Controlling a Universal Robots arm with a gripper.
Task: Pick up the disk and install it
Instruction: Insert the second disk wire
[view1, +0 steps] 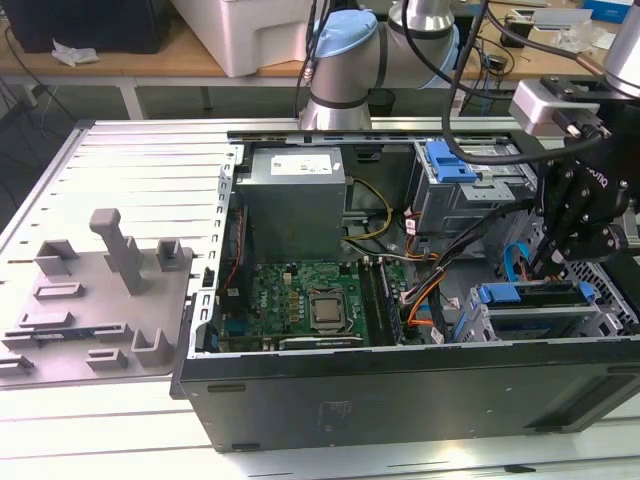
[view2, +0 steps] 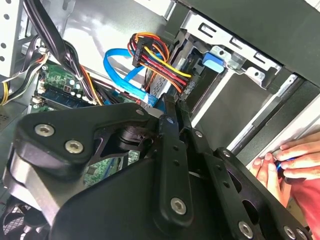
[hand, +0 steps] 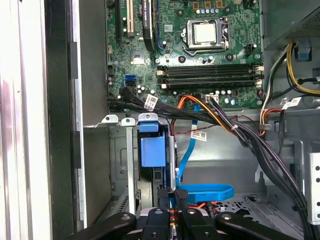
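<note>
**Pincer sits low in the computer, by the disk**

Pincer fingers are pressed close together, with a thin bit of blue between the tips. It hangs inside the open computer case. The disk stands in its slot in the grey cage, just beside the pincer. A person's hands hold a small thing beside the case.
</note>
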